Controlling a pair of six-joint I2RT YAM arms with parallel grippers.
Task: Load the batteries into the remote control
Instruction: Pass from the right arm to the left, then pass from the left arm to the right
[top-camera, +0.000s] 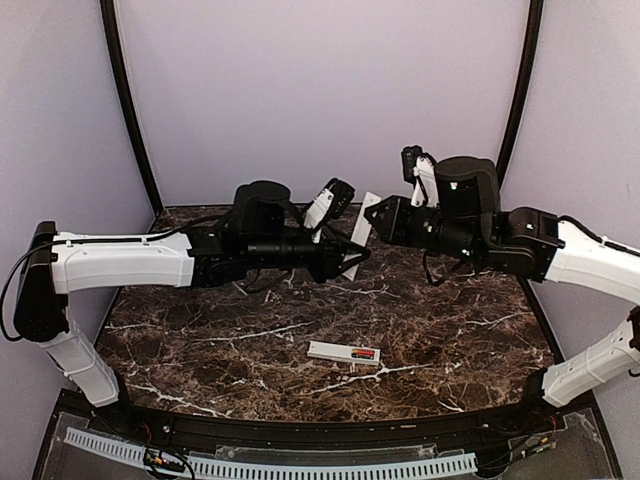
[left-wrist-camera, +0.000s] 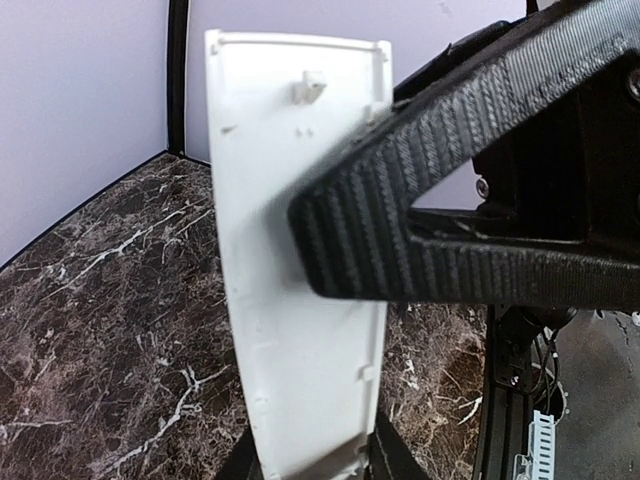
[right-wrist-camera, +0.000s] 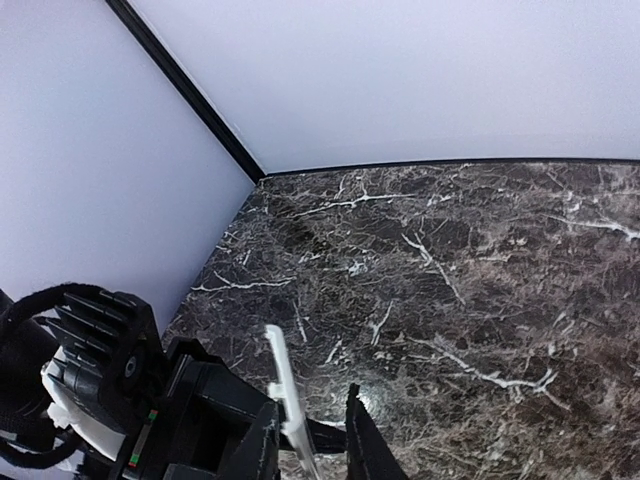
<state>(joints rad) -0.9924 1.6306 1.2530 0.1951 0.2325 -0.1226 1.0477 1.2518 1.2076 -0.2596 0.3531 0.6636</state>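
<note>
Long slim white rectangular remote control (top-camera: 343, 352) lies near-centre on the dark marble desk (top-camera: 200, 350). A red-orange cylindrical battery (top-camera: 365, 353) shows at its right end; the second cannot be made out. Left pincer (top-camera: 360, 252) pinches a thin flat pale-grey plastic strip (left-wrist-camera: 300, 380) aloft. Right pincer (top-camera: 378, 218) is slightly spread about it. Closing up apparently remains.

The top external camera looks down from high up and well behind the pale flat strip (top-camera: 365, 222), the left wrist camera faces the strip's broad side at very close range, and the right wrist camera sees its edge from close above, all three views sharing the strip and the marble table (top-camera: 200, 340).
</note>
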